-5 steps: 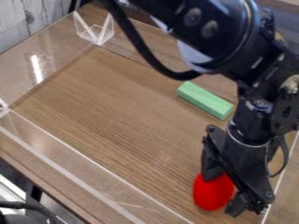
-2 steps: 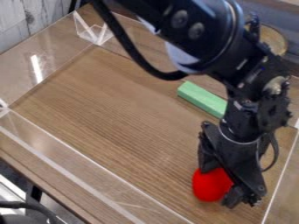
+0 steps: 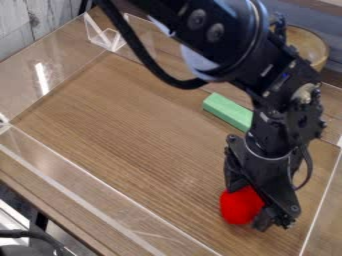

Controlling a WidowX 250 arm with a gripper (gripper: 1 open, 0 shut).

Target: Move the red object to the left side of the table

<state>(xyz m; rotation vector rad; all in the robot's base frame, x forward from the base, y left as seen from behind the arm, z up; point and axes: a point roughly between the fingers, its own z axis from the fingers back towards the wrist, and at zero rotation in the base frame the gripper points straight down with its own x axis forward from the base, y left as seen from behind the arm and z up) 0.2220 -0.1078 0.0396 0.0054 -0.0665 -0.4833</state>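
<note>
The red object (image 3: 241, 206) is a small bright red rounded toy sitting on the table (image 3: 120, 120) near its front right edge. My gripper (image 3: 255, 203) points straight down over it, black fingers open and straddling the toy, one finger (image 3: 283, 213) to its right. The upper part of the toy is hidden by the gripper body. I cannot tell whether the fingers touch it.
A pale green rectangular block (image 3: 230, 110) lies behind the gripper, partly hidden by the arm. A round wooden bowl (image 3: 310, 45) sits at the back right. Low clear acrylic walls (image 3: 60, 165) edge the tabletop. The left half of the wood surface is bare.
The arm has shifted slightly left and moved a little towards the back. The toy has shifted slightly back along with the gripper.
</note>
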